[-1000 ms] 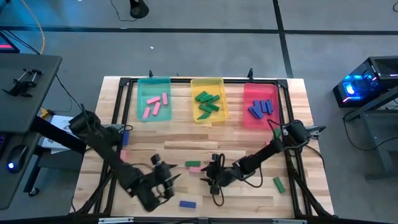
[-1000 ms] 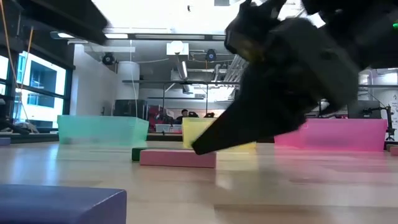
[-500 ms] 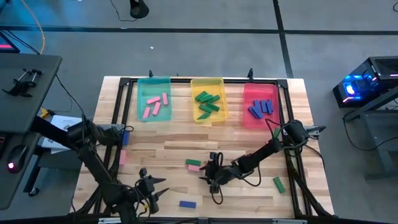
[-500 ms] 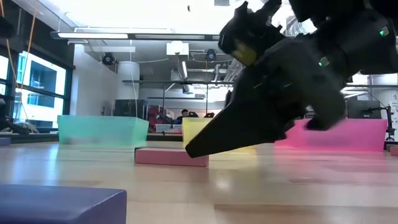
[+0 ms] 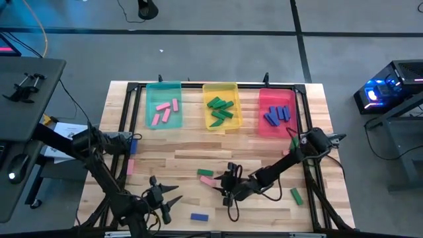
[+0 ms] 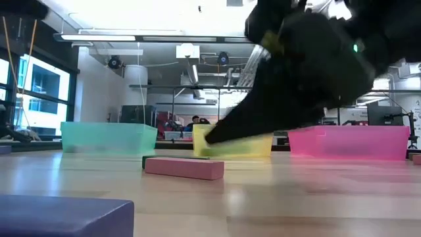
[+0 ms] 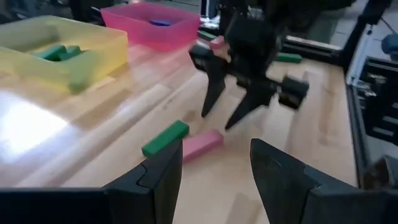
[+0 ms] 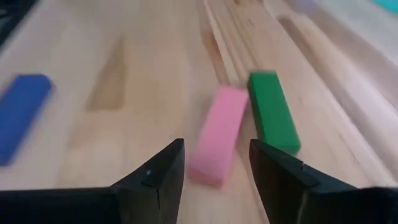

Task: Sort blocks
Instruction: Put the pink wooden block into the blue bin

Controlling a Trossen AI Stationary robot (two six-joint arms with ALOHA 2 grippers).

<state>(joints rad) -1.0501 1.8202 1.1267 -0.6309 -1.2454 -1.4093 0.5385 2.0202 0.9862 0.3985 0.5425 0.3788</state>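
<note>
Your right gripper (image 5: 219, 187) sits low over the near-centre of the desk (image 5: 192, 149), fingers spread moderately wide and holding nothing. The pink block (image 8: 218, 134) you want lies straight ahead of it: in the right wrist view its near end shows between the two fingers (image 8: 163, 169), though you cannot tell that the tips already straddle it. In the high view that pink block (image 5: 207, 180) is just at 10 o'clock from the gripper, close but apparently not touched. Its long axis runs nearly along the gripper's line of approach, so the fingers would close across its narrow width, which suits a pinch.

Mind the green block (image 8: 272, 110) lying just beside the pink one, close alongside or touching at the far end; you cannot tell which. In the high view the green block (image 5: 205, 172) is at 11 o'clock, a little farther than the pink. One finger has to slip into the narrow gap between the two.

Your left gripper (image 5: 166, 197) waits at 9 o'clock from the right one, also open and empty, with a blue block (image 5: 199, 216) near it on the front edge. The right arm is clearly the nearer to the pink block.

Farther off, at 11 o'clock, the teal tray (image 5: 162, 88) already holds pink blocks; that is likely where this one goes.
</note>
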